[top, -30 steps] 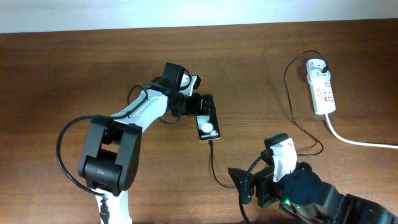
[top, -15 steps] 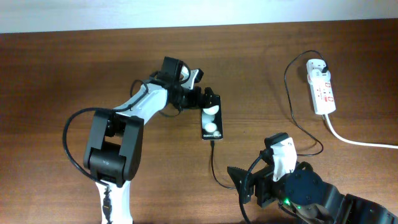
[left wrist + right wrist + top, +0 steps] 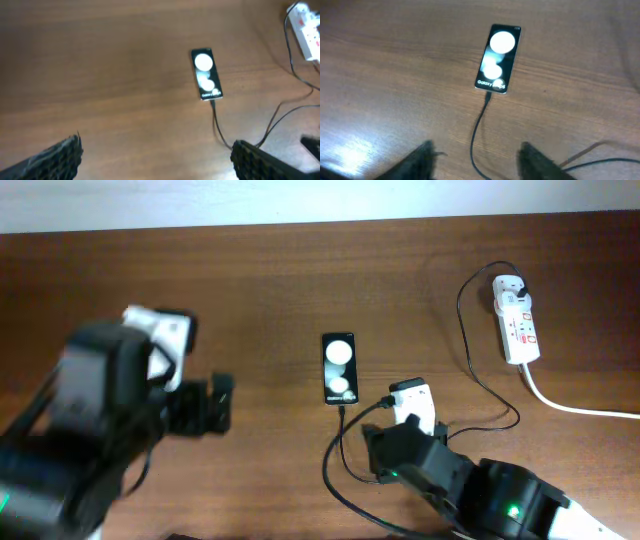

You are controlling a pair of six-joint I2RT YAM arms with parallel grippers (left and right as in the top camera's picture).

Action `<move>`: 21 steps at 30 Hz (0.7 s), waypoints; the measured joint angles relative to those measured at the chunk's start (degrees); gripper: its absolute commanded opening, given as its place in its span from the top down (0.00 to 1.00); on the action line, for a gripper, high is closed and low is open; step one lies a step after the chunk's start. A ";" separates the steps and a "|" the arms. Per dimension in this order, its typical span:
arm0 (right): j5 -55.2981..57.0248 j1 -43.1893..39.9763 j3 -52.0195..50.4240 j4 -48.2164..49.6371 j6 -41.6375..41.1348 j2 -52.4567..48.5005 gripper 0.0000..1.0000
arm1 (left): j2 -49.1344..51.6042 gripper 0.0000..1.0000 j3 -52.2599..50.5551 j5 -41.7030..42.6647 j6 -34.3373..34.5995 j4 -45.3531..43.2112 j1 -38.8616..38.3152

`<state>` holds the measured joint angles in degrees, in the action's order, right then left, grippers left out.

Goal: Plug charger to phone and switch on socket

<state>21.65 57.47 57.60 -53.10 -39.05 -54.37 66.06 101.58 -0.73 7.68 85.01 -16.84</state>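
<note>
The black phone [image 3: 339,368] lies flat mid-table with two white round spots on its screen. It also shows in the left wrist view [image 3: 205,81] and the right wrist view [image 3: 497,58]. The thin black charger cable [image 3: 340,442] meets the phone's near end and runs on to the white socket strip [image 3: 517,317] at the far right, where its black plug sits. My left gripper [image 3: 155,157] is open and empty, left of the phone. My right gripper [image 3: 477,160] is open and empty, just in front of the phone, with the cable [image 3: 476,134] on the table well below its fingers.
The socket's thick white cord [image 3: 575,407] runs off the right edge. The strip also shows in the left wrist view [image 3: 306,19]. A pale wall strip borders the table's far edge. The left arm's body [image 3: 90,420] fills the left front.
My left gripper has let go of the phone and pulled back to the left and toward the front. My right gripper has moved forward toward the phone. The phone now lies straighter.
</note>
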 measured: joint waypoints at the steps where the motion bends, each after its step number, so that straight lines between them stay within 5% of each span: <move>1: 0.02 -0.02 0.00 0.00 -1.66 -1.97 0.81 | -4.42 0.01 0.11 -1.75 -0.02 3.80 0.00; 7: -3.52 -10.71 0.00 -1.70 -9.09 -5.11 0.90 | -20.44 0.01 0.15 -4.26 -0.17 11.69 0.00; 15: -7.28 -30.97 0.00 -8.04 -9.18 -5.20 0.94 | -42.03 0.01 0.04 -4.70 -0.20 11.67 9.68; 21: -8.68 -43.10 0.00 -9.55 -6.16 -5.22 0.94 | -50.93 0.01 0.28 -4.68 -0.20 11.67 10.08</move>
<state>12.97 14.37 57.60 -62.65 -45.21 -59.59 15.14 101.86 -5.41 7.49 96.68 -6.76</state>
